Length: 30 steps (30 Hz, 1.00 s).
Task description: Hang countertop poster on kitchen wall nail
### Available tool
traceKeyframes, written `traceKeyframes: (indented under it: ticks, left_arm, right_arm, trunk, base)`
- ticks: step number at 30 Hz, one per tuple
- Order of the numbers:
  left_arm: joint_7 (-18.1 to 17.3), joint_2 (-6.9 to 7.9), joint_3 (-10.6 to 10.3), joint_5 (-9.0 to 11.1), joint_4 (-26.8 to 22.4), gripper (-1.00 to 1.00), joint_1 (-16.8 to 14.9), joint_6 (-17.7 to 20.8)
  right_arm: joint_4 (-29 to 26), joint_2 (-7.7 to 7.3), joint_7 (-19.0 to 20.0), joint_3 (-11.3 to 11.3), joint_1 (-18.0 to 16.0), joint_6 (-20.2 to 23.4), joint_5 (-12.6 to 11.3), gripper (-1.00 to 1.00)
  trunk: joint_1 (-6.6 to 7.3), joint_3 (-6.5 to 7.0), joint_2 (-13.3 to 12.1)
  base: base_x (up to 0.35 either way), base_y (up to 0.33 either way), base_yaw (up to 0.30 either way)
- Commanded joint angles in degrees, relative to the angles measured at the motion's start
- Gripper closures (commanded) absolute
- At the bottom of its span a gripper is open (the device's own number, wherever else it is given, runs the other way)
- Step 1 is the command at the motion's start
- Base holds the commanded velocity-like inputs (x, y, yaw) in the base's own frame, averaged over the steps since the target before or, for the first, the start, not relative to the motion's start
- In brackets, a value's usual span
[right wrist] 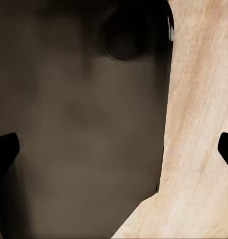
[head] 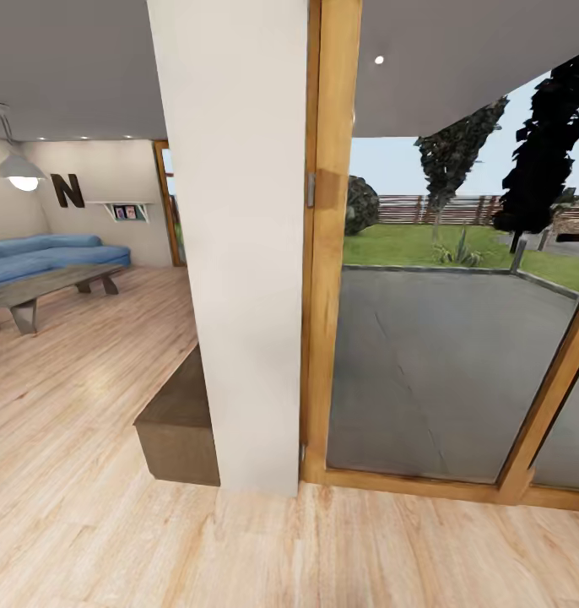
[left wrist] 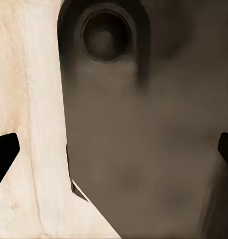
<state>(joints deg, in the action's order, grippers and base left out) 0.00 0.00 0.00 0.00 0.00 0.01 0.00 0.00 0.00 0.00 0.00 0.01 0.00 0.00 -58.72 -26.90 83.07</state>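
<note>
A white pillar (head: pixel 247 245) stands ahead, a glass door (head: pixel 458 338) to its right, a blue sofa (head: pixel 45 253) and low table (head: pixel 49 287) far left. Both wrist views show fingers (left wrist: pixel 4 154) (right wrist: pixel 5 149) spread apart over wood floor (left wrist: pixel 29 99). The poster is somewhere out of view.

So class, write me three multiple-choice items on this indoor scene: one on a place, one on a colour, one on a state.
1. Where is the long blue sofa?
A. far left of the head view
B. outside on the grass
C. against the glass door

2. What colour is the big wall letter N?
A. red
B. dark
C. yellow

3. How is the left pincer?
A. shut on a poster
B. open, holding nothing
C. shut on a cup

Answers: A, it sits behind the low wooden table; B, dark on pale wall; B, fingertips wide apart.
</note>
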Motion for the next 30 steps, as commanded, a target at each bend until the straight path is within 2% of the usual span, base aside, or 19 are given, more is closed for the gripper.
traceKeyframes:
  ticks: [1, 9, 22, 30]
  left_arm:
    - [-0.33, -0.33, 0.15, 0.06, -0.33, -1.0, 0.33, -0.28]
    - [-0.46, -2.9, 0.01, 0.08, -2.87, -1.0, 2.79, -0.38]
    - [-0.44, -2.73, -0.01, 0.08, -3.56, -1.0, 2.53, -0.39]
    - [0.17, -1.83, 0.04, -0.36, -6.16, -1.0, 2.54, -1.81]
  right_arm:
    - [-0.33, 0.33, -0.19, -0.17, -0.34, 0.02, -0.02, -1.0]
    - [-1.57, 0.31, -0.02, 0.09, -2.97, -0.15, 0.25, -1.0]
    - [-1.33, 0.23, 0.0, 0.12, -2.8, -0.19, 0.29, -1.0]
    - [-3.95, -0.76, -0.2, -0.45, -5.44, -2.65, -0.93, -1.0]
  trunk:
    - [0.0, -0.03, 0.01]
    - [0.0, -0.03, 0.01]
    - [0.0, -0.03, 0.01]
    - [0.0, -0.03, 0.01]
  base:
    - [0.0, 0.0, 0.0]
    - [0.0, 0.0, 0.0]
    - [0.0, 0.0, 0.0]
    - [0.0, 0.0, 0.0]
